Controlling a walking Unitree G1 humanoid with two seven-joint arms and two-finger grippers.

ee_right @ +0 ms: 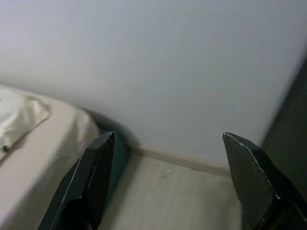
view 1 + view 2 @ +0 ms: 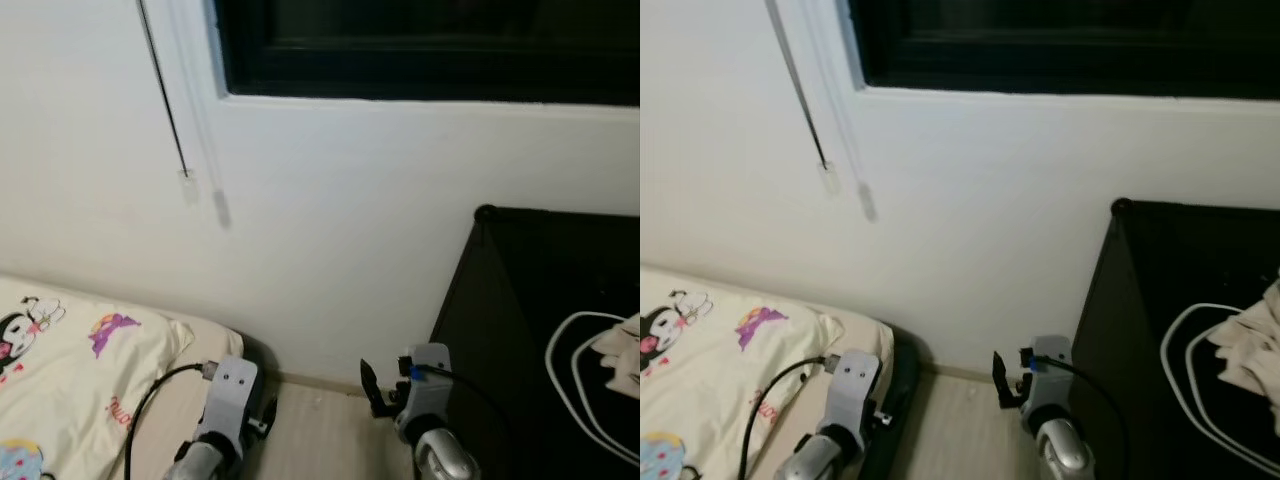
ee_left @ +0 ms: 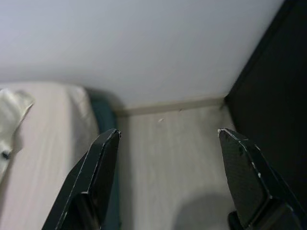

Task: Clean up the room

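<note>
While both arms hang low before the white wall (image 2: pixel 330 200), the left end effector (image 3: pixel 165 143) and right end effector (image 1: pixel 168 143) gape wide and empty above the floor (image 3: pixel 168 158), between the bed (image 2: pixel 60 390) and the black cabinet (image 2: pixel 520 330) carrying a white cable (image 2: pixel 565 380).

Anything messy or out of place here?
The black cabinet carries a loose white cable looped untidily beside crumpled beige cloth at the edge of the eye views. The pillow and floor look fine.
</note>
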